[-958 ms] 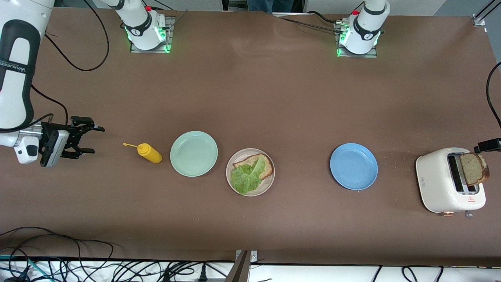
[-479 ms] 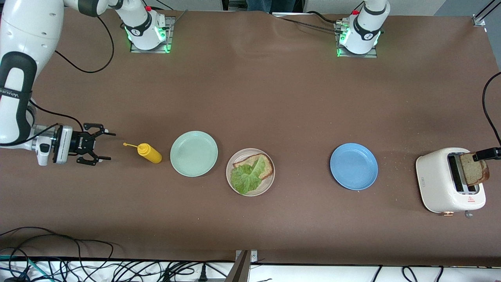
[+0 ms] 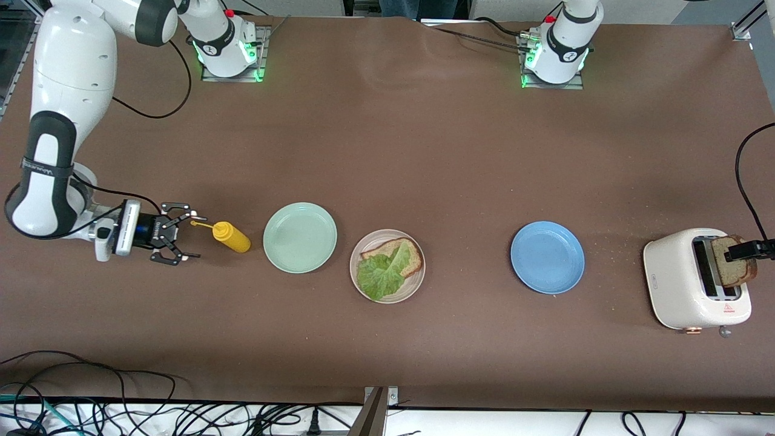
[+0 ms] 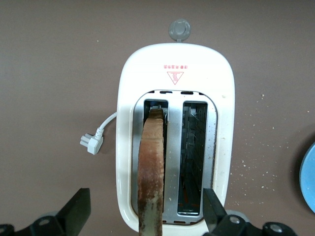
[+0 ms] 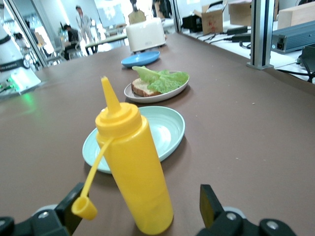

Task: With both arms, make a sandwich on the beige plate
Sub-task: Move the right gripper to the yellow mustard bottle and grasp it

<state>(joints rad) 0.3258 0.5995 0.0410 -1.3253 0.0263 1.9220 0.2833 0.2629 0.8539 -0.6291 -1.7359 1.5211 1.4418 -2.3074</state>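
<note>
Here the right hand [image 3: 184,237] gapes wide beside the mustard bottle [image 3: 230,236] (upright); left hand [image 3: 751,248] wide astride toast [image 3: 729,261].

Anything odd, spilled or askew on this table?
Crumbs lie scattered on the table between the blue plate and the toaster. The yellow squeeze bottle's cap hangs open on its strap. Nothing else stands out.

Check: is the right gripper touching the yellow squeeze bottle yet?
Apart. In the right wrist view, the open right gripper has a finger on either side of the upright yellow squeeze bottle, with brown table showing between each finger and the bottle.
</note>
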